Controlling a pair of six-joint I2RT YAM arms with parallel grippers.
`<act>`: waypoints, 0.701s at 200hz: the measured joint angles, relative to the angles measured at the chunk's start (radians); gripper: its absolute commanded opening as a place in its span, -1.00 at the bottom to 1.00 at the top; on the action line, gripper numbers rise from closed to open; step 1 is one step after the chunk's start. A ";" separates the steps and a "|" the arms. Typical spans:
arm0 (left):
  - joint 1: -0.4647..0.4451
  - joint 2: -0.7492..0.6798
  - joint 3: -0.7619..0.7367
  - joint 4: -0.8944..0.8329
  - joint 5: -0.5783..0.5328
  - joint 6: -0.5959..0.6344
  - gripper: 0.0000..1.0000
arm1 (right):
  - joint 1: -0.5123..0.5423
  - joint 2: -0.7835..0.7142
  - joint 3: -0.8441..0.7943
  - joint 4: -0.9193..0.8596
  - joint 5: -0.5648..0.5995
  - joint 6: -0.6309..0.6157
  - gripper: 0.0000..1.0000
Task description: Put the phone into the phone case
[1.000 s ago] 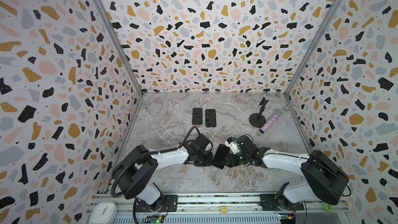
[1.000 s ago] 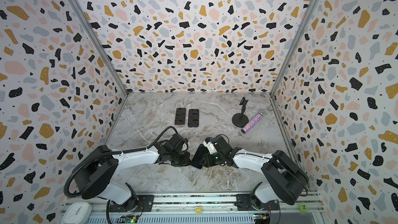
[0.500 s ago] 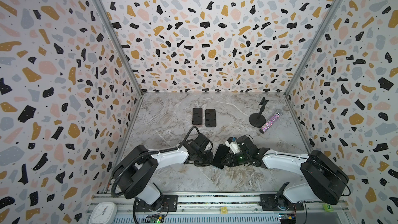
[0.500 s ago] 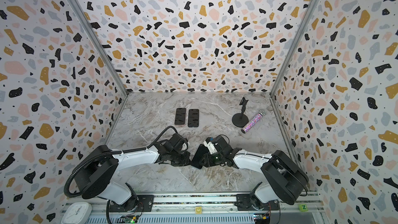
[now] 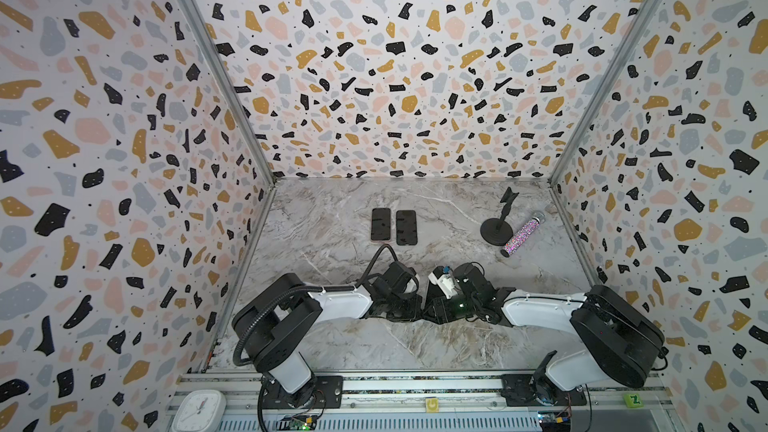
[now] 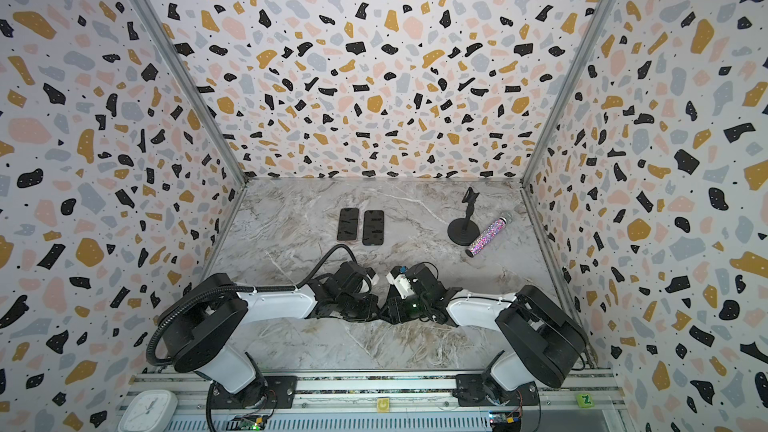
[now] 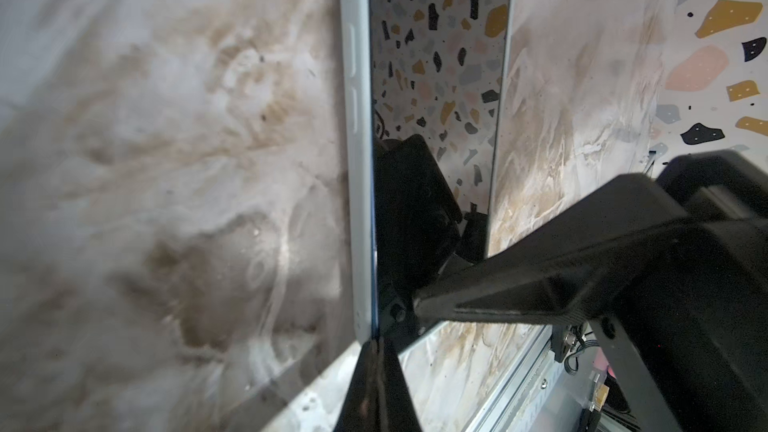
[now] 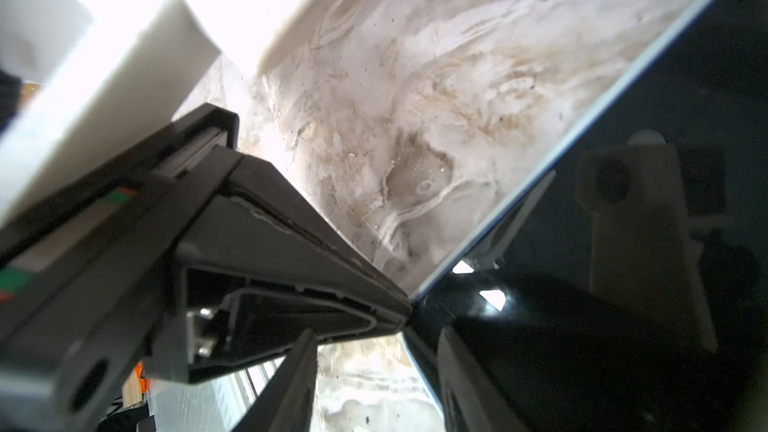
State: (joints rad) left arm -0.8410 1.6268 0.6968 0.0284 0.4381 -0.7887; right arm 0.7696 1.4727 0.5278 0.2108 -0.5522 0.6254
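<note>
While shut left jaws press its corner, the phone [image 7: 436, 56] shows glossy black glass, apparently pale-rimmed; right jaws' hold unclear.

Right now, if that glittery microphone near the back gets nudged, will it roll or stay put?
Likely rolls: the microphone lies on its side, a cylinder on the smooth marble table. Probably only away from the stand, whose round base sits right beside it.

— What place is this?
— A lab booth, I'd say. I see terrazzo walls [image 5: 395, 76] boxing a marble table [image 5: 415, 347], and an aluminium rail [image 5: 415, 384] carrying the arm bases [image 5: 291, 371].
</note>
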 measured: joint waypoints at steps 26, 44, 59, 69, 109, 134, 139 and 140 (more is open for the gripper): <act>-0.001 -0.006 -0.003 -0.005 -0.010 0.003 -0.95 | -0.016 -0.027 0.000 -0.045 0.011 -0.006 -0.01; -0.006 -0.008 0.003 -0.022 -0.025 0.010 -0.85 | -0.039 -0.070 0.002 -0.114 0.039 -0.021 -0.03; -0.008 -0.013 0.014 -0.056 -0.043 0.015 -0.69 | -0.061 -0.113 0.011 -0.173 0.072 -0.032 -0.05; -0.008 -0.018 0.023 -0.099 -0.060 0.019 -0.55 | -0.077 -0.142 0.016 -0.201 0.095 -0.039 -0.06; -0.005 -0.039 0.093 -0.188 -0.117 0.029 -0.28 | -0.153 -0.189 0.016 -0.272 0.169 -0.049 -0.06; -0.003 -0.020 0.137 -0.183 -0.134 0.041 -0.25 | -0.183 -0.177 0.016 -0.292 0.202 -0.047 -0.06; -0.002 -0.013 0.142 -0.179 -0.134 0.042 -0.24 | -0.185 -0.172 0.016 -0.291 0.206 -0.047 -0.07; -0.002 -0.011 0.143 -0.178 -0.134 0.042 -0.24 | -0.185 -0.170 0.016 -0.292 0.206 -0.047 -0.06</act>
State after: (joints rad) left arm -0.8429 1.6154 0.8394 -0.1497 0.3038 -0.7467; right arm 0.5850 1.3025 0.5442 -0.0811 -0.3466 0.5785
